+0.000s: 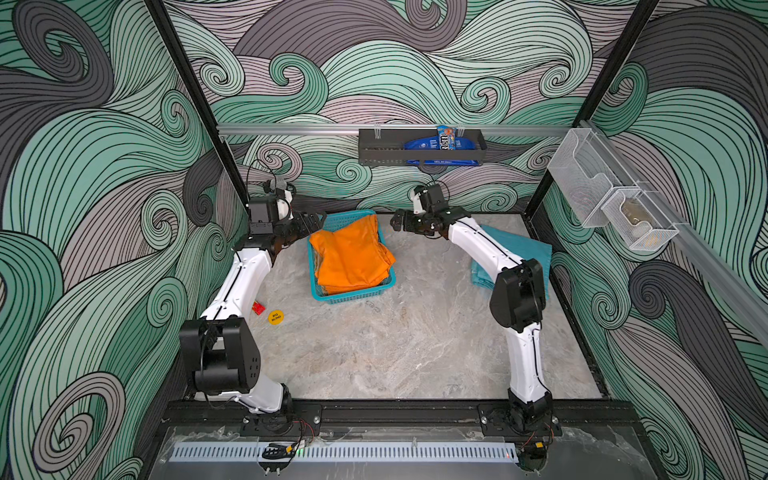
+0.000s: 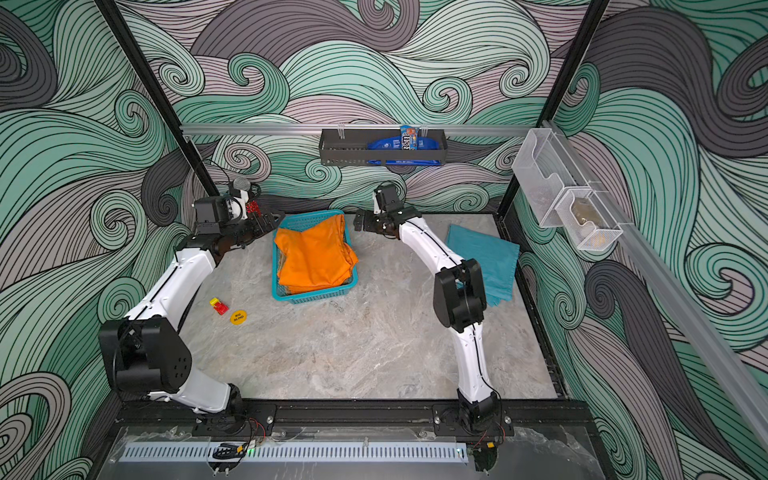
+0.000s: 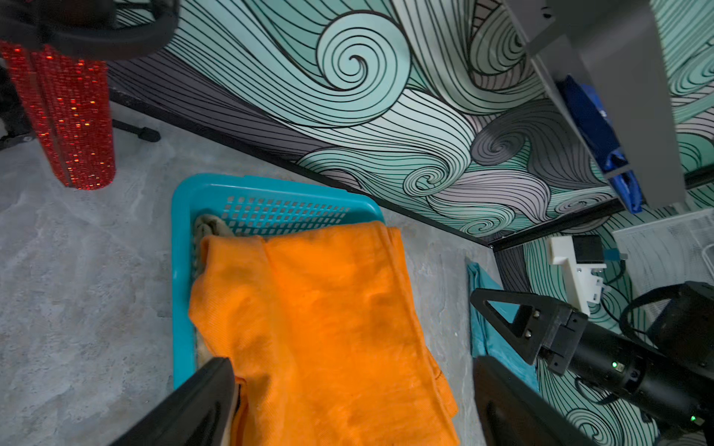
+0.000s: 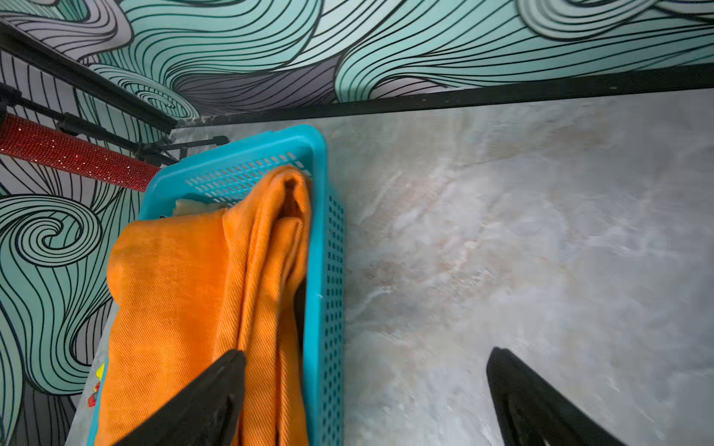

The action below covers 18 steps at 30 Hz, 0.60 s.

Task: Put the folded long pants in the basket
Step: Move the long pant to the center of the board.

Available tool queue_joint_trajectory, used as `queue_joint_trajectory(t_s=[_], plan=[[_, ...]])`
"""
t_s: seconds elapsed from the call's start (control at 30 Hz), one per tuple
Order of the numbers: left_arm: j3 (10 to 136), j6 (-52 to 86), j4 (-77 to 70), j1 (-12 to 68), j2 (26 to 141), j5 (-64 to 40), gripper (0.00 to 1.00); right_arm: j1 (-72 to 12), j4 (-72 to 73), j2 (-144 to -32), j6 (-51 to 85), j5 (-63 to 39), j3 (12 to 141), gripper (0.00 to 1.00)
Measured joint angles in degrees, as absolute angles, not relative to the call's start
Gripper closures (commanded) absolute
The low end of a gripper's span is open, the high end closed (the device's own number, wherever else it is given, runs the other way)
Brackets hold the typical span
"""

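While both claws stand spread wide and empty, the left gripper (image 1: 312, 224) hangs just left of the turquoise slotted plastic basket (image 1: 353, 294) at mid-frame, where the bright orange folded cloth pants (image 1: 351, 254) lie on a khaki-tan folded pair (image 3: 208, 228), and the right gripper (image 1: 397, 222) hovers just right of it. Two pairs look placed, so the step in hand is probably the reach for the teal-blue folded pants (image 2: 490, 253) on the marbled tabletop (image 1: 374, 353) at centre right, which calls for pinching a folded edge so the bundle lifts whole.

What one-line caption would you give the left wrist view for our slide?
Orange folded pants top the turquoise basket, framed by the open left gripper.
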<state>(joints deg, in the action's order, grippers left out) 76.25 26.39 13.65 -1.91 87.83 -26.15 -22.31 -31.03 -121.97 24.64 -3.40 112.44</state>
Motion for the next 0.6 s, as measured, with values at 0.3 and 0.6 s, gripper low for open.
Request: queue_joint_trajectory(t_s=[0.3,0.6], plan=[[75.81,27.94,6.59,16.34,87.0,-24.38,0.02,-3.27,-30.15,-108.95,19.55,-0.03,89.32,0.0],[75.94,30.09,-0.34,25.89,91.15,-24.45,0.01,16.12,-29.69,-108.77,18.44,2.57,79.92,0.0]])
